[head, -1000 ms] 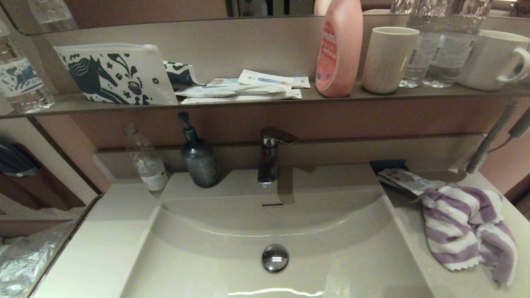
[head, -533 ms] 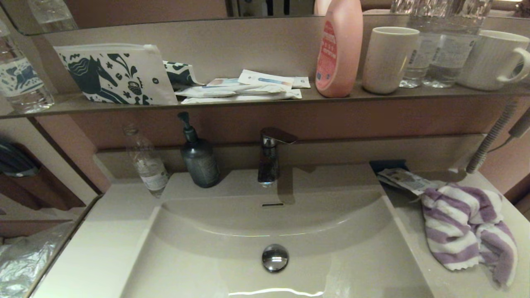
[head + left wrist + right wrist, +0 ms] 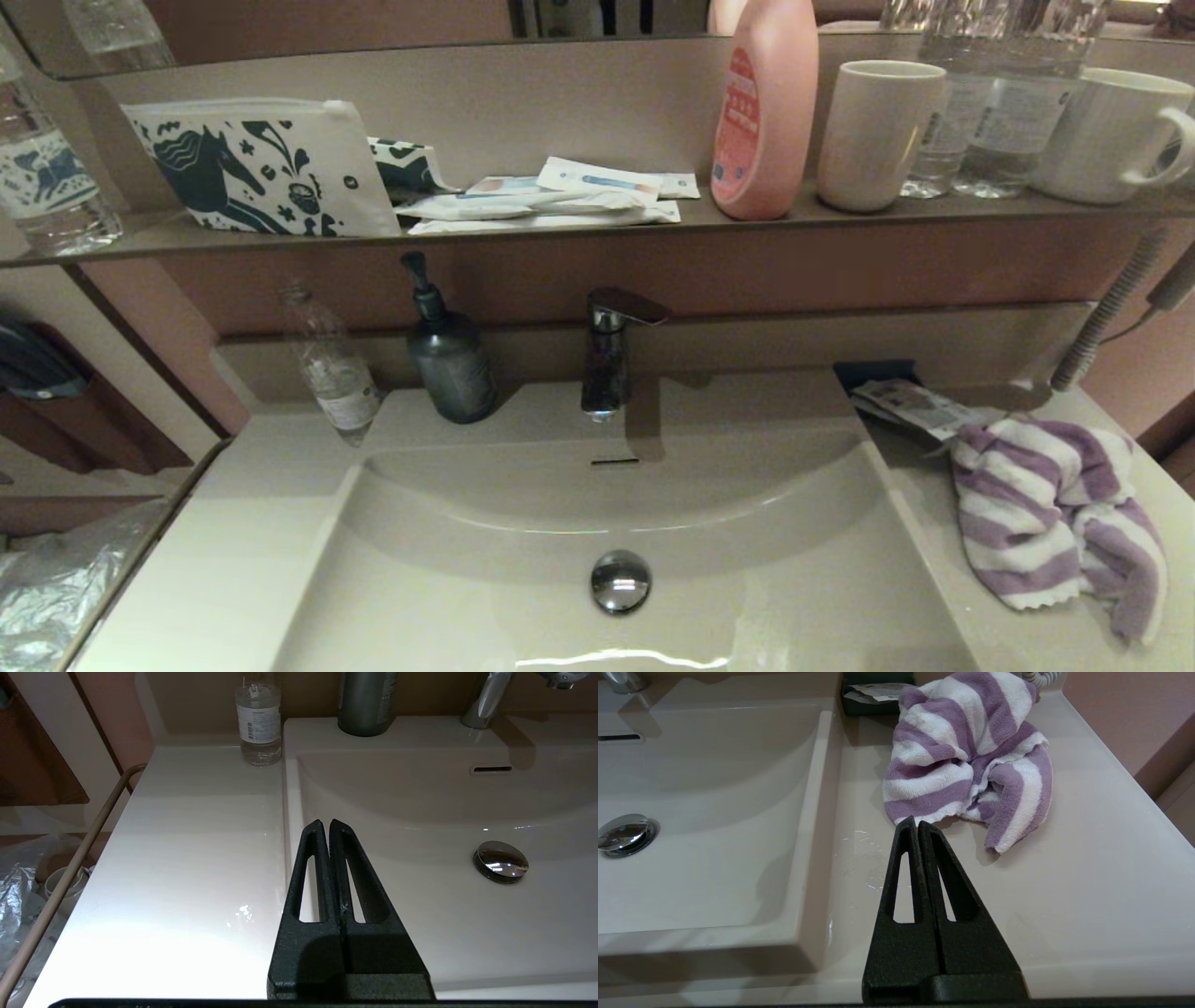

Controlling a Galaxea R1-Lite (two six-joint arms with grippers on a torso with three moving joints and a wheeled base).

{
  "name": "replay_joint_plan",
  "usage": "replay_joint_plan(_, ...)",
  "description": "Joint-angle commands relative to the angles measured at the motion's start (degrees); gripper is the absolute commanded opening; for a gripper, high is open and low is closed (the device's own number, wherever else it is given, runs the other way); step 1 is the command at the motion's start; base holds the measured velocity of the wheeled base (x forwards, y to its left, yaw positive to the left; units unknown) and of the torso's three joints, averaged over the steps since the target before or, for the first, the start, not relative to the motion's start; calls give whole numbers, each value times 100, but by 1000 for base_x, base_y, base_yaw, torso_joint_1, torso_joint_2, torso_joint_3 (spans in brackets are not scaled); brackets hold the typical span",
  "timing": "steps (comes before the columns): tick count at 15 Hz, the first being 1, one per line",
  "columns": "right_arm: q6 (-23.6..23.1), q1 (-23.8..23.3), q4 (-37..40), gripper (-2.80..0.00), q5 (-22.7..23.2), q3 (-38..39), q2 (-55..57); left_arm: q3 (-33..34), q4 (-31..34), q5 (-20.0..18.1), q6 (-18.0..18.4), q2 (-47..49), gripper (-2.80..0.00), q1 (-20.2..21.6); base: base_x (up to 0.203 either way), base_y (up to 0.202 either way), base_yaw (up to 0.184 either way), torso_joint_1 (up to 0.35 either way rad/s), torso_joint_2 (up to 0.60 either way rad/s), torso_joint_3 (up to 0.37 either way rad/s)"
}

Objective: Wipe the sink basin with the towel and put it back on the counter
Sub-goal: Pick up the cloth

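Observation:
The purple-and-white striped towel [image 3: 1055, 523] lies crumpled on the counter [image 3: 943, 560] to the right of the sink basin [image 3: 467, 597]. In the right wrist view the towel [image 3: 966, 760] sits just beyond my right gripper [image 3: 918, 822], which is shut and empty, hovering over the counter [image 3: 1087, 882] short of the cloth's near edge. My left gripper [image 3: 325, 823] is shut and empty over the basin's left rim [image 3: 287, 812]. The chrome drain plug [image 3: 620, 581] sits bare in the basin. Neither arm shows in the head view.
A chrome faucet [image 3: 607, 359], dark pump bottle [image 3: 450, 359] and clear bottle [image 3: 331, 369] stand behind the basin. Paper packets [image 3: 910, 403] lie behind the towel. The shelf above holds a horse-print pouch [image 3: 261, 168], pink bottle [image 3: 766, 112] and cups [image 3: 873, 131]. Water drops [image 3: 866, 868] wet the counter.

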Motion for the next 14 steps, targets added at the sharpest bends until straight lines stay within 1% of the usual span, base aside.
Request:
replay_joint_plan(1,-6,-2,0,-280,-2,0,0,0,-5,-4,6,9,-280,1,0,0,0,0,0,0)
replay_joint_plan(3,-3,-2,52,-280,-20,-224,0,0,-5,-4,0,9,-280,1,0,0,0,0,0,0)
replay_joint_plan(6,-2,-2,430,-280,-59,-868,178,0,-5,-4,0,9,-280,1,0,0,0,0,0,0)
replay_joint_plan(10,1,-2,537,-280,-113,-1615,1283,0,-5,-4,4,9,-280,1,0,0,0,0,0,0)
replay_joint_plan(12,-3,-6,543,-280,-270,-2042,2089,0,-5,-3,0,9,-280,1,0,0,0,0,0,0)
replay_joint_plan(14,-5,-9,560,-280,-538,-2450,2901,0,-5,-4,0,9,-280,1,0,0,0,0,0,0)
